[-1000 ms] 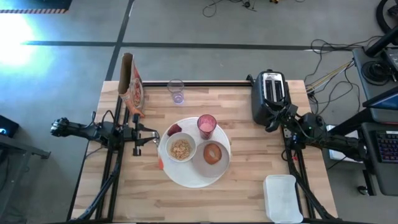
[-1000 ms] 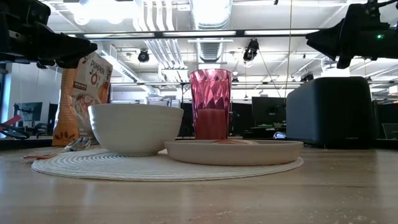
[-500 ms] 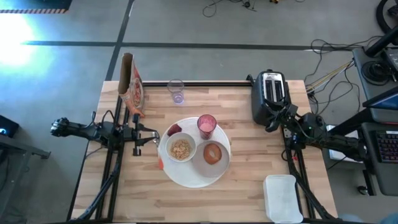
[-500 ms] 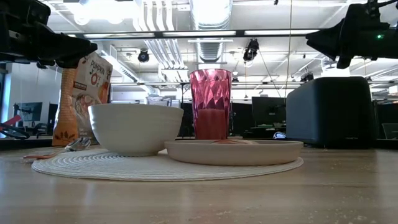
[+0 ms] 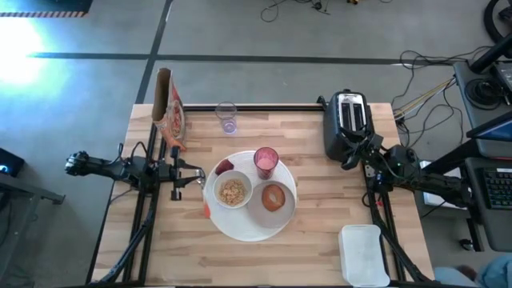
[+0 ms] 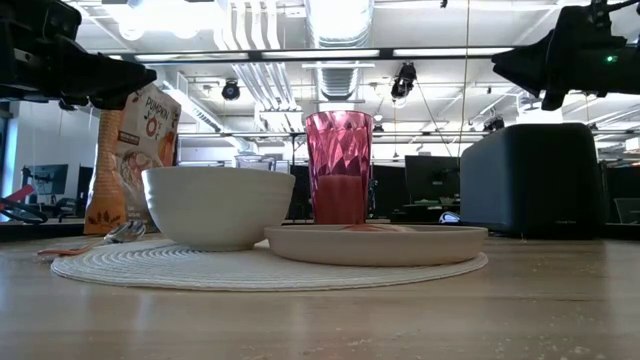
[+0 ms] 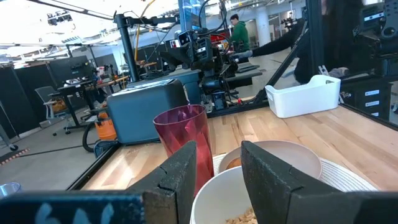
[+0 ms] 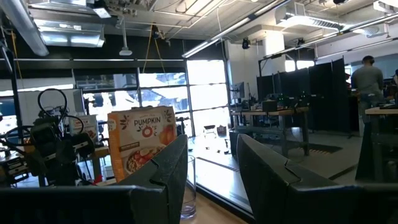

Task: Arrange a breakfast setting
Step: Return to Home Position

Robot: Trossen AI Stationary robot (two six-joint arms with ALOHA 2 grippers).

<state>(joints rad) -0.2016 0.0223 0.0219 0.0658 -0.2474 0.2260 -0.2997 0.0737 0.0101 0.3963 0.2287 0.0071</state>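
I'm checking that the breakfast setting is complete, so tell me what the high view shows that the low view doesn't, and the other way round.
Only the high view shows the cereal inside the bowl, the dark-red fruit and the white container. Only the low view shows the PUMPKIN lettering on the cereal box and the room's ceiling. Both show the bowl, pink tumbler, plate, woven mat and toaster, with the left gripper and right gripper off to the sides.

Four views of one table
High looks straight down; low sits level, close to the bowl; wrists face across; high, low and left wrist share the tumbler.
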